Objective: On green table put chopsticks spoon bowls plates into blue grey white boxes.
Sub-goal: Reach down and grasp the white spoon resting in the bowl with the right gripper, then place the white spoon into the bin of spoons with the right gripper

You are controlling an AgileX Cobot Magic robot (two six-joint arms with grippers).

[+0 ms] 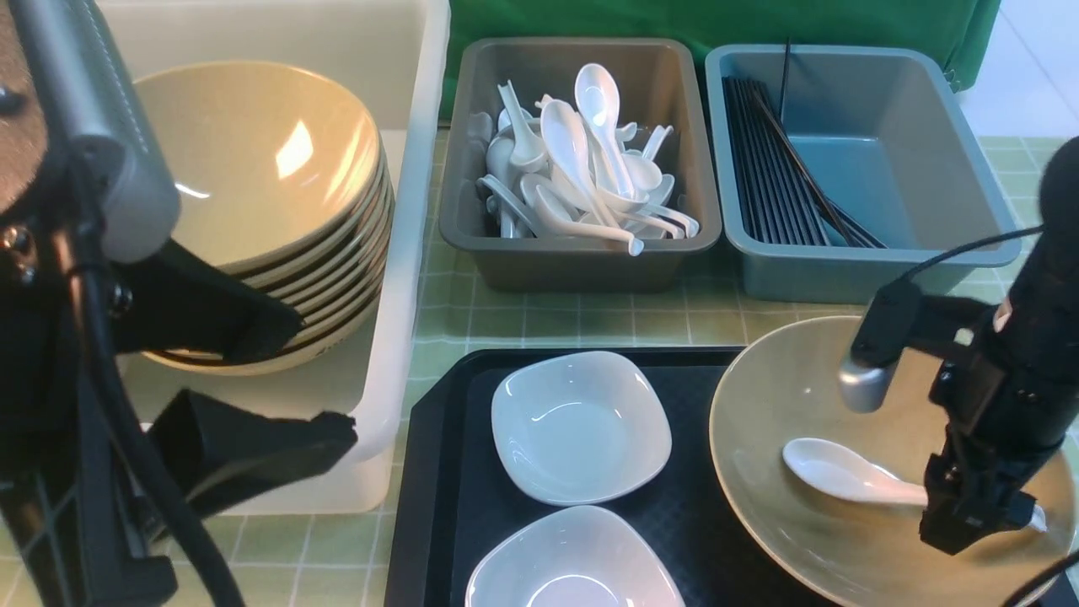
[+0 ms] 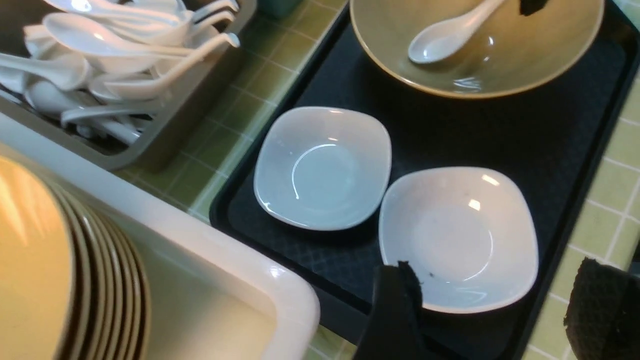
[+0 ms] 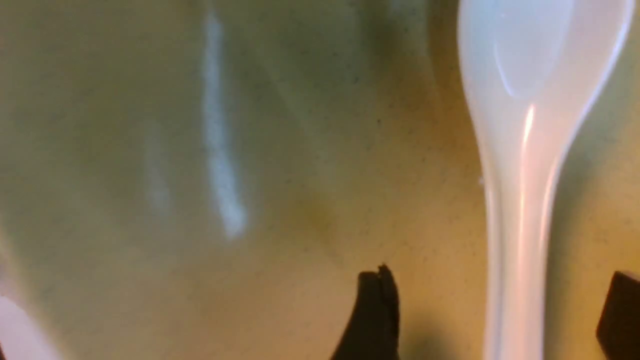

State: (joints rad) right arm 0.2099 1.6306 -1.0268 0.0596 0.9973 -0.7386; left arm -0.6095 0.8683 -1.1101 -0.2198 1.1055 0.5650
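Observation:
A white spoon (image 1: 834, 472) lies in a large tan bowl (image 1: 775, 421) on the right of the black tray (image 1: 447, 472). My right gripper (image 1: 969, 514) is down inside that bowl, open. In the right wrist view the spoon's handle (image 3: 515, 250) runs between its fingers (image 3: 380, 300) with gaps on both sides. Two white square dishes (image 1: 580, 426) (image 1: 573, 561) sit on the tray's left half. My left gripper (image 1: 324, 371) hangs open and empty in front of the white box (image 1: 413, 253). The left wrist view shows the dishes ahead of this gripper (image 2: 495, 290).
The white box holds a stack of tan bowls (image 1: 253, 169). The grey box (image 1: 582, 265) behind the tray is full of white spoons (image 1: 582, 160). The blue box (image 1: 843, 274) at the back right holds black chopsticks (image 1: 771, 160). A green checked cloth covers the table (image 1: 607, 324).

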